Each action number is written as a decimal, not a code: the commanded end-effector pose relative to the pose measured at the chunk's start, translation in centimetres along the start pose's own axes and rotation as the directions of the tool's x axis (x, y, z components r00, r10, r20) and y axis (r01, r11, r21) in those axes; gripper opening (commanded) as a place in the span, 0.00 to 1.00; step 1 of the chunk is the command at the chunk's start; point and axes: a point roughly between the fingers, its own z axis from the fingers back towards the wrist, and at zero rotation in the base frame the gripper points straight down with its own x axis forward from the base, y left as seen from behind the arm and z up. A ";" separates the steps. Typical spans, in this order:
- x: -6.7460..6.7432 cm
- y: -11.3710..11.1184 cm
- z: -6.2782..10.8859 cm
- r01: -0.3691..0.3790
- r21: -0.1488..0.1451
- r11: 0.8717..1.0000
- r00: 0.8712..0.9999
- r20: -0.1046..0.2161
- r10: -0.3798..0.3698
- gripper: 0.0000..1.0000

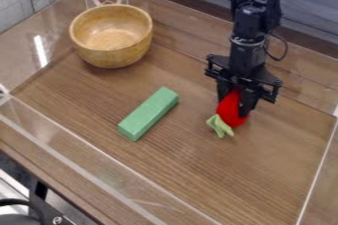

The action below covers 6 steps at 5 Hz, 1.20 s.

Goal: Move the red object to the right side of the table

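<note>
The red object (230, 109) is a small rounded red toy fruit with a light green leafy end (219, 124). It lies right of centre on the brown wood-grain table (93, 91). My black gripper (238, 97) comes straight down from above and is shut on the red object's upper part. The leafy end points toward the front and touches the tabletop.
A wooden bowl (113, 36) stands at the back left. A flat green rectangular block (148, 113) lies diagonally near the middle, left of the gripper. Low clear acrylic walls (319, 175) border the tabletop.
</note>
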 end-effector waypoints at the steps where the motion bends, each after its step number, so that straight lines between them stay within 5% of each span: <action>1: -0.6 1.1 -0.4 -0.025 0.002 1.000 0.999 -0.031 0.025 0.00; 6: -0.7 1.3 -0.4 -0.038 -0.007 0.999 0.998 -0.054 0.037 0.00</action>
